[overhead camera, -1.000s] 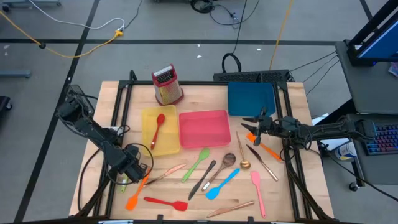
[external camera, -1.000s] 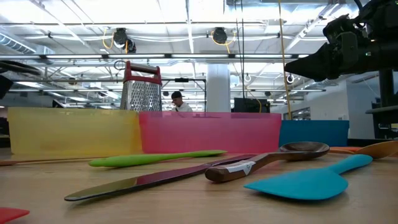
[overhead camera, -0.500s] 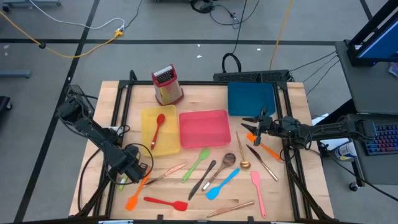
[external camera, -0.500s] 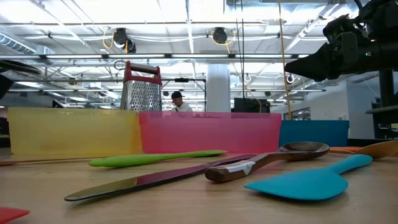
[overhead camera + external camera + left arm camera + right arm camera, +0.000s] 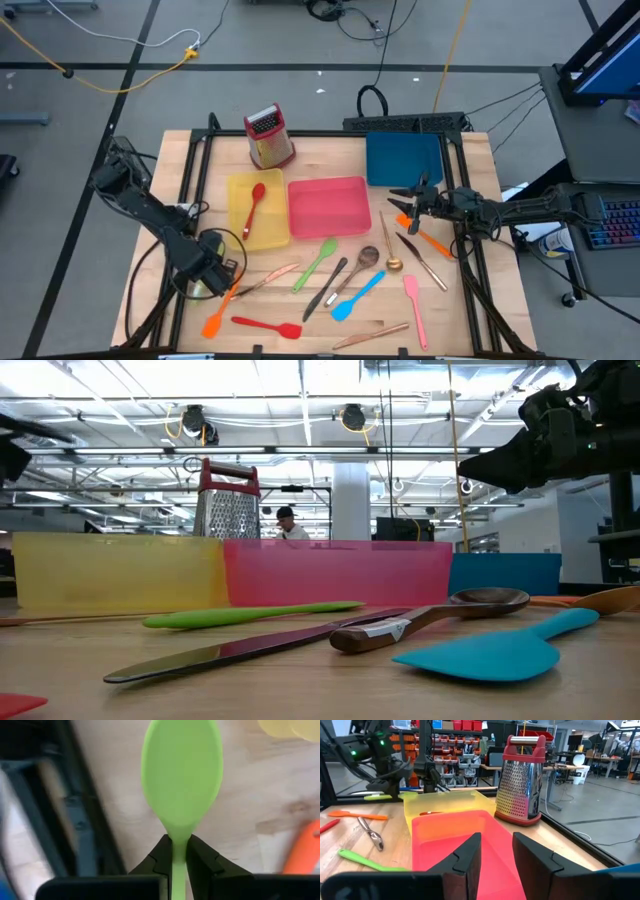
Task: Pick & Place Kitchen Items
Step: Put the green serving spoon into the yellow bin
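Nearest the front edge of the wooden bench [image 5: 330, 160], slim coloured utensils are lying scattered. At the front left corner, the left gripper [image 5: 175, 851] is pinching the thin handle of a light green plastic spoon [image 5: 181, 780], its jaws pressed against it. Farther back right, the right gripper [image 5: 496, 851] is hovering, jaws spread, facing a pink rectangular tray [image 5: 465, 837].

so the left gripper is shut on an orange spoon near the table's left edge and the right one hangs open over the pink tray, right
Wrong on two points: the colour and the right gripper's place. The left wrist view shows the left gripper shut on the neck of a green spoon, not an orange one; an orange utensil only lies beside it. The rest holds: it is near the table's left edge, and the right gripper hangs part open, though beside the pink tray, not over it.
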Motion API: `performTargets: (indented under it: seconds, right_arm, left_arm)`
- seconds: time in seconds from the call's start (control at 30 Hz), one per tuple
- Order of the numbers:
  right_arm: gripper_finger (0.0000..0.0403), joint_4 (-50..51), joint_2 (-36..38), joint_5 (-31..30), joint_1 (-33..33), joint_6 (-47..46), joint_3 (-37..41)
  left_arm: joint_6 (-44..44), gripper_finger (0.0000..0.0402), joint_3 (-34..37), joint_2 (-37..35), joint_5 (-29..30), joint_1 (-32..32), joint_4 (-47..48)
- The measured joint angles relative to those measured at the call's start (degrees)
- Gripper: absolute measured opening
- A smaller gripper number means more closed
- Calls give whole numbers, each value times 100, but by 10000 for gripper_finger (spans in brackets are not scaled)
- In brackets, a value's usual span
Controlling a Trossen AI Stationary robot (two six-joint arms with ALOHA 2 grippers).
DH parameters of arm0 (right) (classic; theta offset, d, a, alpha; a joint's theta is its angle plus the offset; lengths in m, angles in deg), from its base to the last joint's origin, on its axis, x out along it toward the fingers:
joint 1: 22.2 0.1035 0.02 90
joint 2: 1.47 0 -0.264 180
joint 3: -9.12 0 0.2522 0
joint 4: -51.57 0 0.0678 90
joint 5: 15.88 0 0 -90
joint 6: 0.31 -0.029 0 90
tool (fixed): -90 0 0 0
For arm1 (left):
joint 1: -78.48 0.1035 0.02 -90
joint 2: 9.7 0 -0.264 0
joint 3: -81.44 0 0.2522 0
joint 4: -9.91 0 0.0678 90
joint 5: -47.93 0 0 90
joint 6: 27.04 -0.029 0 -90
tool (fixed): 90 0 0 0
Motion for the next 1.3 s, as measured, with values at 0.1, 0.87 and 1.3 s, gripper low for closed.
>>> performTargets:
  seconds: [0.1,0.87,1.3]
  right_arm:
    - [105,20,2,0,2,-29,1]
    - [105,205,2,0,1,-63,0]
    - [105,205,2,0,0,-63,2]
  left_arm:
    - [57,32,-266,-2,2,-6,353]
    - [-15,33,-1840,-7,2165,213,2260]
    - [-1018,33,-1892,-13,2836,1040,2225]
